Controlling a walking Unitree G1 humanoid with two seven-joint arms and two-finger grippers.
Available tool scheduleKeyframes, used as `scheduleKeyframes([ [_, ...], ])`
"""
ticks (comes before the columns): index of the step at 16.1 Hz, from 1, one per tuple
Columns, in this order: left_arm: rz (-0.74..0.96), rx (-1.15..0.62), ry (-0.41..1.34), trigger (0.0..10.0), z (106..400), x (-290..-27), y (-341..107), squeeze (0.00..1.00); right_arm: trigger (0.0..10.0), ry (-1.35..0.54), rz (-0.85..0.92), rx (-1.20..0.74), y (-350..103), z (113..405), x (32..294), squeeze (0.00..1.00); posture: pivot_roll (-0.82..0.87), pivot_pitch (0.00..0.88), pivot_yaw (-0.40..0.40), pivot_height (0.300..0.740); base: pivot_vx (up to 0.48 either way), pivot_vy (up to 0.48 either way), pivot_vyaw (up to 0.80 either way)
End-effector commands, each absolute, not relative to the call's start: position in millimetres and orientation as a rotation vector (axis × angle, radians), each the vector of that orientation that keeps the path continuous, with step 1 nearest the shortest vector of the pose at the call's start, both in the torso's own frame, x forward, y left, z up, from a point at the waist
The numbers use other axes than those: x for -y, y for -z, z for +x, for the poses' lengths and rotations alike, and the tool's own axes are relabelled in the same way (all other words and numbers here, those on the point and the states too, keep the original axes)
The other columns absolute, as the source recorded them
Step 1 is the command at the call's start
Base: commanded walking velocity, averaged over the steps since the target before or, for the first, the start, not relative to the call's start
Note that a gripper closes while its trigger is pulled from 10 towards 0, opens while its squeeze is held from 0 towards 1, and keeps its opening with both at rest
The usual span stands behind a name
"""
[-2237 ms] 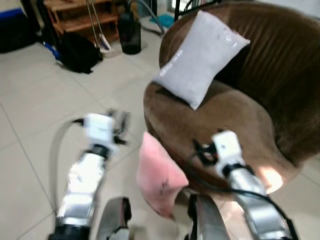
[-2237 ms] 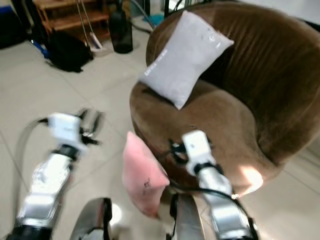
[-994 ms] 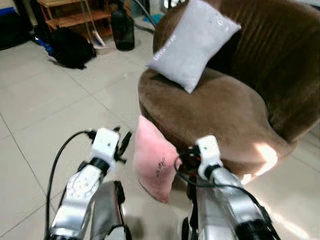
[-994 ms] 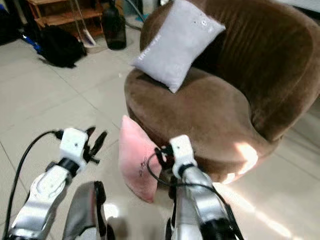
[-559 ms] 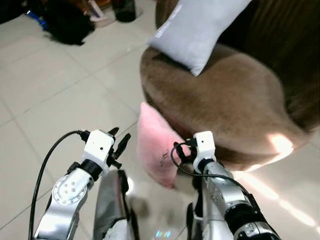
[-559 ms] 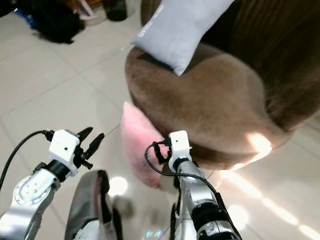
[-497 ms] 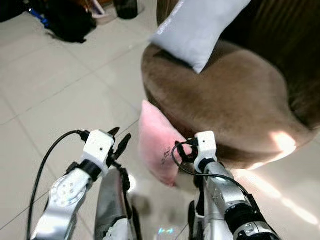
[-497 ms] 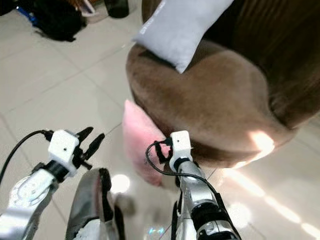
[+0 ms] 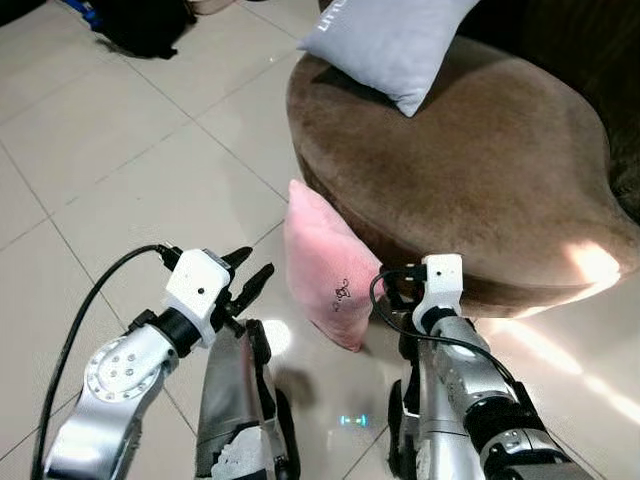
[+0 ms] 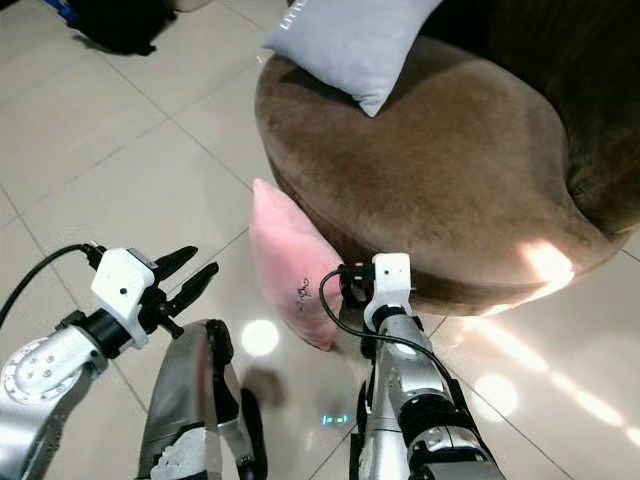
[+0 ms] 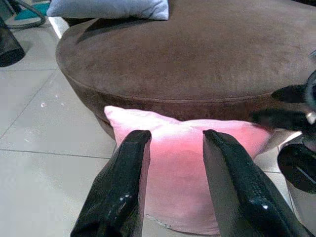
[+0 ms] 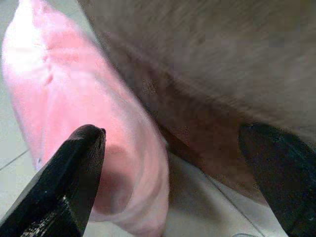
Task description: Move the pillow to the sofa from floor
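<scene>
Big round brown velvet sofa point(image 9: 480, 170) takes up most of the scene, grey rectangular cushion point(image 9: 385, 40) on its seat. The soft pink fabric pillow point(image 9: 325, 270) with a small dark print stands on edge on the glossy tiled floor point(image 9: 120, 180), leaning against the sofa base, long axis roughly upright. Left gripper point(image 9: 250, 275) hangs just beside it, fingers apart, touching nothing. Right gripper point(image 12: 182, 163) is spread wide near the pillow's other side, empty too.

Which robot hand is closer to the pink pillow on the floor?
Right. The right gripper is open right beside the pink pillow, next to the sofa base. The left gripper is open too, pointing at the pillow from farther back, with bare floor between.
</scene>
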State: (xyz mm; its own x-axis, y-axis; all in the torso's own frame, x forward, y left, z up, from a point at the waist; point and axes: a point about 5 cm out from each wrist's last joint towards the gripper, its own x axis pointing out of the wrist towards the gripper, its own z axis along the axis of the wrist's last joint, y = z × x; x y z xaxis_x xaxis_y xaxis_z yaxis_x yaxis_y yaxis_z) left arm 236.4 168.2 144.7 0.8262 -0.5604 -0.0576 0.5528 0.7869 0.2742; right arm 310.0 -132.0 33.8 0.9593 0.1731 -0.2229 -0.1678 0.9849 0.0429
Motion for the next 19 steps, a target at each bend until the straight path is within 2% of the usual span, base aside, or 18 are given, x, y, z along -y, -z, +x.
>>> scheduleKeyframes([
  [1,0.289,-0.004,0.623,10.0,231,-170,-142,0.0,10.0,-0.202,0.018,-0.252,-27,306,124,1.0,0.18,0.322,0.109,0.511,0.0,0.0,0.0],
  [5,0.272,-0.022,0.641,10.0,226,-170,-141,0.0,10.0,-0.323,0.098,-0.244,-31,307,114,1.0,0.18,0.315,0.106,0.511,0.0,0.0,0.0],
  [8,0.276,-0.034,0.647,10.0,224,-170,-141,0.0,10.0,-0.355,0.025,-0.255,-27,305,112,1.0,0.18,0.32,0.106,0.511,0.0,0.0,0.0],
  [9,0.28,-0.036,0.647,10.0,224,-170,-140,0.0,10.0,-0.342,-0.008,-0.258,-25,304,112,0.85,0.18,0.32,0.106,0.511,0.0,0.0,0.0],
  [10,0.283,-0.038,0.646,10.0,224,-171,-141,0.0,10.0,-0.309,-0.06,-0.251,-25,304,113,0.0,0.19,0.321,0.11,0.511,0.0,0.0,0.0],
  [15,0.296,-0.043,0.656,10.0,224,-172,-141,0.0,10.0,-0.325,-0.209,-0.299,-16,300,105,0.0,0.19,0.318,0.111,0.511,0.0,0.0,0.0],
  [19,0.291,-0.047,0.669,10.0,222,-170,-140,0.0,10.0,-0.369,-0.169,-0.315,-11,295,96,0.0,0.19,0.318,0.109,0.511,0.0,0.0,0.0],
])
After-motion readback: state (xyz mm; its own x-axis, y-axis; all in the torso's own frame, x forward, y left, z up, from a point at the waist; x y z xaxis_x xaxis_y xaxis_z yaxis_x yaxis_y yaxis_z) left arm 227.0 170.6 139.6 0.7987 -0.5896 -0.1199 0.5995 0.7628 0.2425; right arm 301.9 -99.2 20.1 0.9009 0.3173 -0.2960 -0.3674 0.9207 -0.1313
